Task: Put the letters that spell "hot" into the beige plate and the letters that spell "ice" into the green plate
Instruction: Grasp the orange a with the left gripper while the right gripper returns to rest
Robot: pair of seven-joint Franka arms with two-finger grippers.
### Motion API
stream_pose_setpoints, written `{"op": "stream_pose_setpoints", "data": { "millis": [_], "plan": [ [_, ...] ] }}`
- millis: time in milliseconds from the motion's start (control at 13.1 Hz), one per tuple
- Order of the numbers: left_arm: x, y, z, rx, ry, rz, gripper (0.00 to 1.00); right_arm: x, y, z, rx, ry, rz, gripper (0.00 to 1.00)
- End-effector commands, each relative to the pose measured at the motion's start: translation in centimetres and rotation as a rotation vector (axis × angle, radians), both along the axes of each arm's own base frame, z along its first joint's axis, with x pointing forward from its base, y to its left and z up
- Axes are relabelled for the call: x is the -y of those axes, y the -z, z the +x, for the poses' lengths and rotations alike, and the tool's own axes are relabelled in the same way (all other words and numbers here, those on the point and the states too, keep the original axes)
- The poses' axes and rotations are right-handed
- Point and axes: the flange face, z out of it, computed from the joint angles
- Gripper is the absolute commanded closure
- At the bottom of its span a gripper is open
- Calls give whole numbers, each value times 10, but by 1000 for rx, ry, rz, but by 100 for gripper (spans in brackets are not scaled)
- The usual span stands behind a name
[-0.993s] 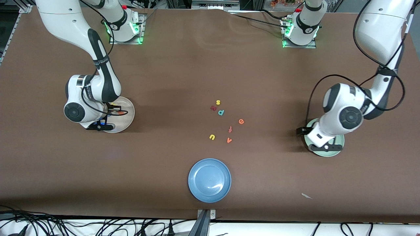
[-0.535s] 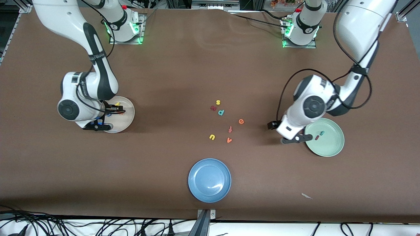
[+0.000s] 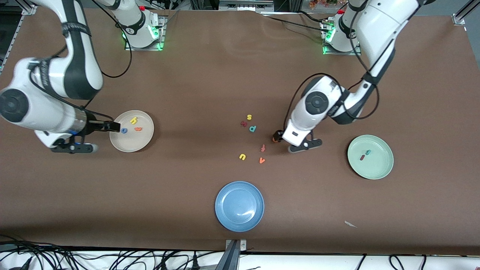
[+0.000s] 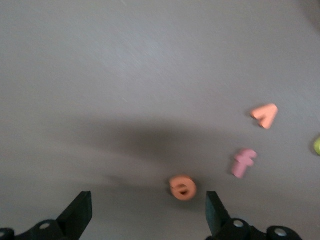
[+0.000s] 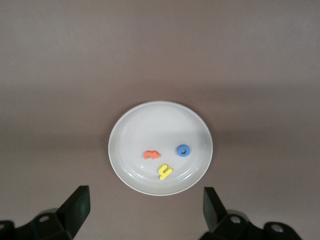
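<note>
Front view: the beige plate [image 3: 131, 131] is seen near the counter edge at the right arm's end, and the yellow h [image 3: 133, 120], the blue o [image 3: 124, 130] and the orange t [image 3: 138, 129] are already lying in it. The right hand [image 3: 95, 137] is held spread and empty over the counter just beside that plate's rim. The green plate [image 3: 370, 157] sits toward the left arm's end, with the teal c [image 3: 368, 152] and the dark red i [image 3: 362, 158] in it. The orange e [image 3: 275, 139] is left on the bare counter near the middle, partly hidden under the left hand [image 3: 294, 144], which is spread over it. The blue plate [image 3: 239, 206] lies empty by the camera-side edge.

Left wrist view: the orange e [image 4: 182, 187] is seen flat on the counter between the spread fingers [image 4: 80, 212], nearer one than the other; a pink f [image 4: 243, 162] and an orange v [image 4: 265, 115] lie close by.

Right wrist view: the beige plate [image 5: 131, 131] is shown with its three letters inside, the hand's fingers apart above it.

The e is judged light, soft and thin; it is best pinched across its outer edges, gently, since foam may squash or flip.
</note>
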Motion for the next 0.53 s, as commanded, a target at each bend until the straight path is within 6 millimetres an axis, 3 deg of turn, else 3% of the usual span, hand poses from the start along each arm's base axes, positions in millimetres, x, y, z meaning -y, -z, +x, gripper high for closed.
{"op": "stream_pose_setpoints", "data": {
  "millis": [0,229,458],
  "plan": [
    [16,14,-7,12,-1,12,0,12,-27,8,20,17,8,0],
    [21,35,-11,13,13,43,4,10,-49,15,65,16,9,1],
    [24,39,-8,17,13,43,8,10,-56,11,69,29,17,1]
  ]
}}
